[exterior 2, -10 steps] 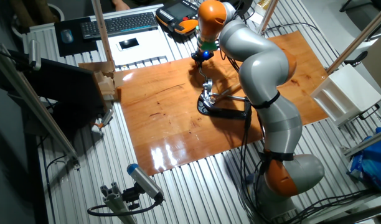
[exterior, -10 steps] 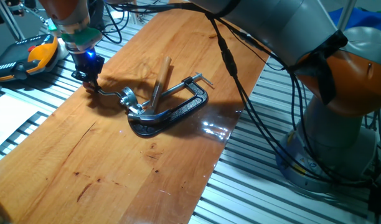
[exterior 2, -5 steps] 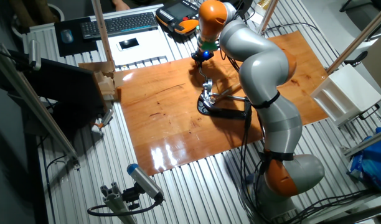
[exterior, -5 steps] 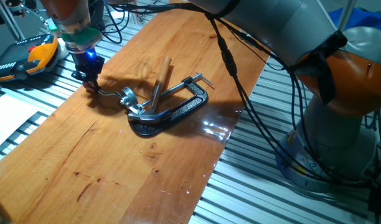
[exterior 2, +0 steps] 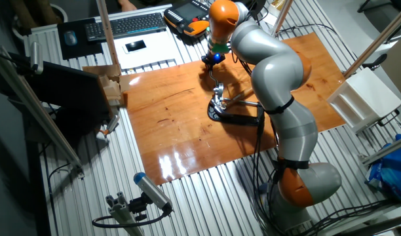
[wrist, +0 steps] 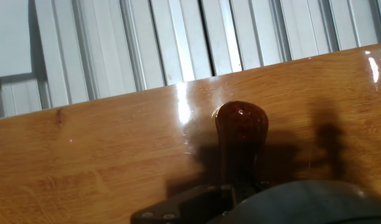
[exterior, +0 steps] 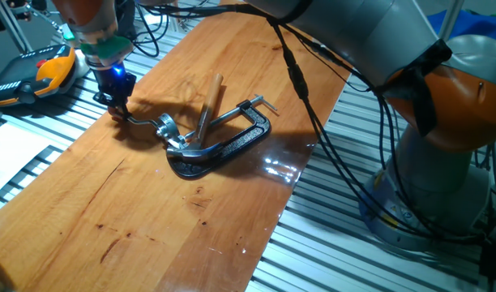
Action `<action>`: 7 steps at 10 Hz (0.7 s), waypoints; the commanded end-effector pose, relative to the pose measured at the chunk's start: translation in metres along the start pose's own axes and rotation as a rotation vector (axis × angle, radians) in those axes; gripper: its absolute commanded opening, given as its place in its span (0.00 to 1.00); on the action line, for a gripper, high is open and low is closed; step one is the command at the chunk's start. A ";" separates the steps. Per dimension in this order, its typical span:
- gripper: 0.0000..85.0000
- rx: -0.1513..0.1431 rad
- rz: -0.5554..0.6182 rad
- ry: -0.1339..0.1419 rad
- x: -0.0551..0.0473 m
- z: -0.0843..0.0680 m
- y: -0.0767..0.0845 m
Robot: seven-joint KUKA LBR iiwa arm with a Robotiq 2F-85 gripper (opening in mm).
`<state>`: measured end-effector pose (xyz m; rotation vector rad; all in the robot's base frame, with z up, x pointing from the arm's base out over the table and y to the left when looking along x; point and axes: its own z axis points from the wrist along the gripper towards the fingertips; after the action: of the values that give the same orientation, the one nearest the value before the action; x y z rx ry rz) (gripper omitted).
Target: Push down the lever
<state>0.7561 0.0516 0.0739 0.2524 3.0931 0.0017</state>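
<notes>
One fixed view, end effector (exterior: 116, 108) touching lever (exterior: 139, 122) knob

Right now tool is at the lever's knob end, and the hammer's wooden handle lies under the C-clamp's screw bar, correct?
Not quite. In one fixed view the hammer handle lies over the C-clamp screw bar, not under it. The tool is at the lever knob end, as you said.

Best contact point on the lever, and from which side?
Take the reddish knob at the free end of the lever, coming from above: it lies farthest from the bracket. The end effector is already on that end.
</notes>
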 end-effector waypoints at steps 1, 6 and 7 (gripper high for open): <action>0.00 0.001 -0.001 -0.007 -0.002 -0.011 0.002; 0.00 -0.024 -0.041 -0.020 0.003 -0.037 0.004; 0.00 -0.024 -0.054 -0.024 0.006 -0.045 0.004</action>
<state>0.7488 0.0570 0.1180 0.1669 3.0733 0.0331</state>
